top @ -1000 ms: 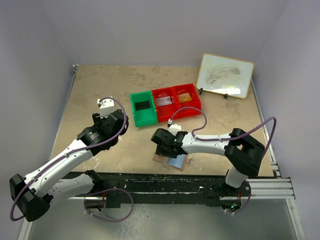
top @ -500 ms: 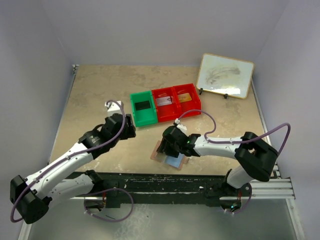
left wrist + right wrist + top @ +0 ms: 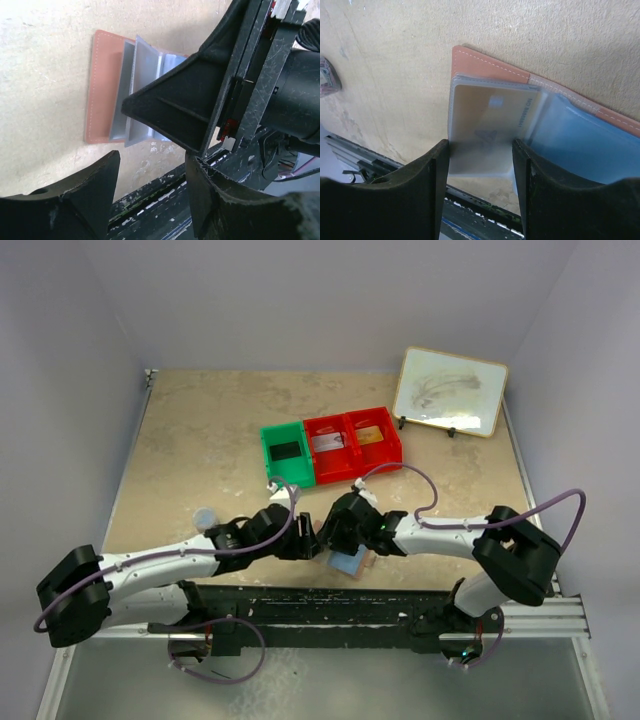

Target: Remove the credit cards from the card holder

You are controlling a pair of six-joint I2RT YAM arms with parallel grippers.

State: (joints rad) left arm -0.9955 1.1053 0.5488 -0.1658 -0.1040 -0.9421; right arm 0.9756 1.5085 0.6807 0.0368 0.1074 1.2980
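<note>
Left fingers (image 3: 65, 200): spread, holding nothing, just short of the card holder (image 3: 102, 90), which lies open on the worktop (image 3: 200, 440) near its front edge. Right fingers (image 3: 420, 195): spread, straddling a clear sleeve (image 3: 480, 169) of the holder with a gold card (image 3: 490, 125) inside. Contact cannot be told.

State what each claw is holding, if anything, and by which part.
Left claw: nothing, open near the card holder. Right claw: flanks a card sleeve's side edges; grip cannot be told.
</note>
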